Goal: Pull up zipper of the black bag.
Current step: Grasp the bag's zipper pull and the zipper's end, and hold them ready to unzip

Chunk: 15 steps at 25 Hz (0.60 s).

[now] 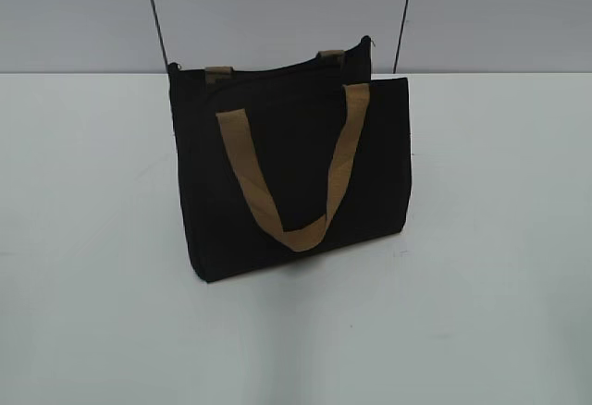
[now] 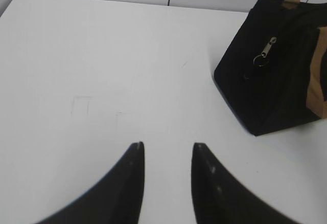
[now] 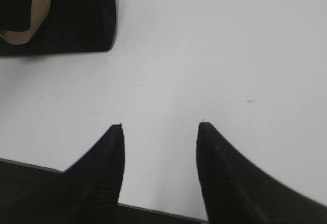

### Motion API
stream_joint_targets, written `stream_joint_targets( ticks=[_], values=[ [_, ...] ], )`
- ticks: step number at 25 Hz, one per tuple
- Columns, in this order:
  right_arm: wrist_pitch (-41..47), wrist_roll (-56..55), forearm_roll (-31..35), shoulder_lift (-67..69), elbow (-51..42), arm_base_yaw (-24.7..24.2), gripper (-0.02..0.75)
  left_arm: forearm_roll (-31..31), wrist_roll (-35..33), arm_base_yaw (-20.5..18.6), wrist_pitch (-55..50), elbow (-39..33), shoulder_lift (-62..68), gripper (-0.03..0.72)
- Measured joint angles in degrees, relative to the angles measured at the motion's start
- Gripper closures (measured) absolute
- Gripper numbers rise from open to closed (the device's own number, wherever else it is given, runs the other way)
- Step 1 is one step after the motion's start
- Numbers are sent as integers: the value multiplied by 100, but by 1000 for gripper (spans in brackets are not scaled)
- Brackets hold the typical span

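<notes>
The black bag stands upright on the white table, its tan strap handle hanging down the front. In the left wrist view the bag is at the upper right, and the zipper's grey metal pull tab with a ring hangs on its end face. The right wrist view shows the bag's lower corner at the upper left. My left gripper is open and empty over bare table, well short of the bag. My right gripper is open and empty near the table's front edge. Neither gripper shows in the exterior view.
The white table stretches around the bag. A grey wall with two dark vertical lines stands behind it. The table's front edge shows dark below my right gripper.
</notes>
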State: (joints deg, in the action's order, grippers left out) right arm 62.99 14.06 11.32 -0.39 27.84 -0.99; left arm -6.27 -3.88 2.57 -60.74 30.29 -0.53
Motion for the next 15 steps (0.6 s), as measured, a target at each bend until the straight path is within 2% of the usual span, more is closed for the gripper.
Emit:
stream_joint_targets(
  ticks=[15],
  values=[
    [0, 0, 0, 0, 0, 0, 372, 0, 0, 0, 0, 0, 0, 449]
  ],
)
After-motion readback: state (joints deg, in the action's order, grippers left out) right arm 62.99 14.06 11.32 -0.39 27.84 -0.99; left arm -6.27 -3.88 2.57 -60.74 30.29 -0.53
